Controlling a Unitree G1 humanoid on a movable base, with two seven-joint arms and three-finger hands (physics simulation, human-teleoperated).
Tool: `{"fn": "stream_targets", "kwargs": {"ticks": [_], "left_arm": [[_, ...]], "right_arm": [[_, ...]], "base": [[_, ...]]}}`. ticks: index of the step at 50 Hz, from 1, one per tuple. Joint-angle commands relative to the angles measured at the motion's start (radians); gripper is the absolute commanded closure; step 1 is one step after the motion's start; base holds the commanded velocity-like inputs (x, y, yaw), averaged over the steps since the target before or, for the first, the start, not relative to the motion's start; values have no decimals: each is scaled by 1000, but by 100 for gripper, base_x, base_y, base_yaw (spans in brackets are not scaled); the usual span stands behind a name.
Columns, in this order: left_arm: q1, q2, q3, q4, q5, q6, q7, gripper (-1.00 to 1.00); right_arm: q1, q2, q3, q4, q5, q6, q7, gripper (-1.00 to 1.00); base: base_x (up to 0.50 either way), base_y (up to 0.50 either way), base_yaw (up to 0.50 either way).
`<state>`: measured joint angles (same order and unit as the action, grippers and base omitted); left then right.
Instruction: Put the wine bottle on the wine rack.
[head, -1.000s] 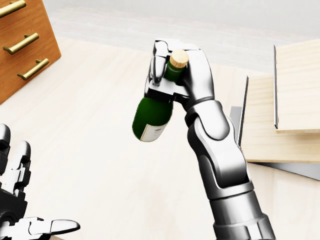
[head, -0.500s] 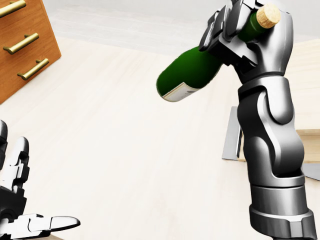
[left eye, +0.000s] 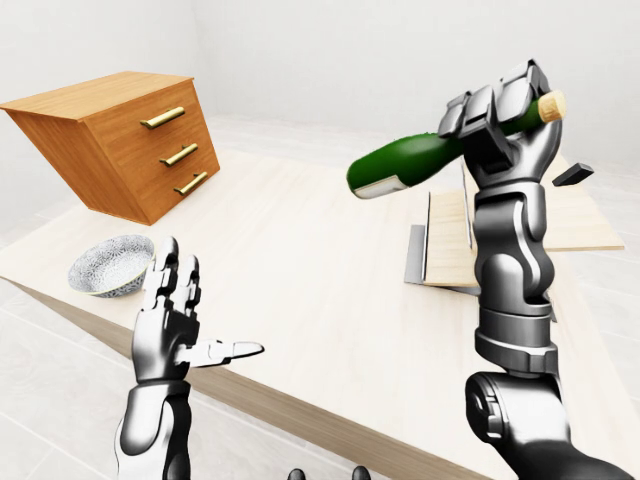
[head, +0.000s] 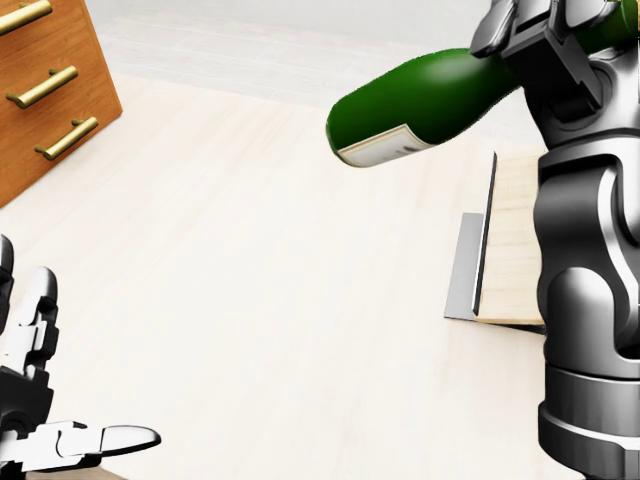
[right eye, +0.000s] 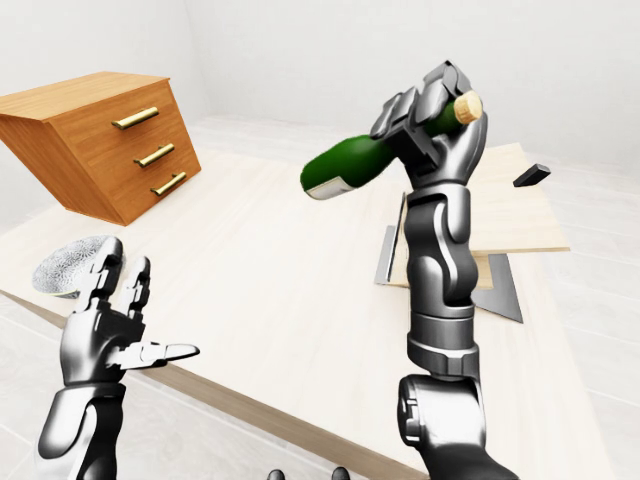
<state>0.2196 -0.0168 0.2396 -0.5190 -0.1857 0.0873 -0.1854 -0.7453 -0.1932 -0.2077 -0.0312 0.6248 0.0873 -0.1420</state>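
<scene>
Since a second ago the right hand (left eye: 500, 120) has carried the wine bottle (left eye: 410, 165) from the middle of the head view up to its upper right, and the bottle has swung from hanging nearly base-down to lying close to level — base toward the left, cork (left eye: 551, 105) up at the right. Fingers are wrapped around the neck just below the cork, and the forearm stands almost upright beneath them.

At mid-height on the right of the left-eye view, behind that forearm, sits the wine rack (left eye: 455, 240) — pale wood boards with thin grey metal uprights, resting on the light wooden table (left eye: 290, 260). The bottle is held in the air well above the rack, not touching it.

At the lower left the left hand (left eye: 175, 320) is spread wide, fingers up and holding nothing. A patterned bowl (left eye: 108, 267) lies near the table's left edge, with a wooden drawer chest (left eye: 120, 140) tilted at upper left.
</scene>
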Motion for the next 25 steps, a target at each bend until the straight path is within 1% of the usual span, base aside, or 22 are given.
{"fn": "stream_targets", "kwargs": {"ticks": [1,4,7,8,18,20,25], "left_arm": [[-22,7,-1,-6,-7,0,15,-100],[-21,8,-3,-14,-7,0,17,-100],[-19,9,-3,-21,-10,0,18,-100],[-18,9,-3,-20,-8,0,18,-100],[-13,9,0,-4,-4,0,15,-100],[-15,11,3,-4,-7,0,15,-100],[-16,10,5,5,-6,0,13,-100]], "right_arm": [[-19,-87,-78,-61,216,0,-44,100],[-14,-109,-78,-55,248,0,-58,100],[-8,-146,-82,-41,289,0,-63,100],[-7,-153,-99,-38,320,0,-69,100],[16,-263,-127,-28,428,0,-101,100],[18,-280,-143,-29,460,0,-110,100],[32,-314,-152,-31,495,0,-132,100]], "base": [[0,0,0],[0,0,0],[0,0,0],[0,0,0],[0,0,0],[0,0,0],[0,0,0]]}}
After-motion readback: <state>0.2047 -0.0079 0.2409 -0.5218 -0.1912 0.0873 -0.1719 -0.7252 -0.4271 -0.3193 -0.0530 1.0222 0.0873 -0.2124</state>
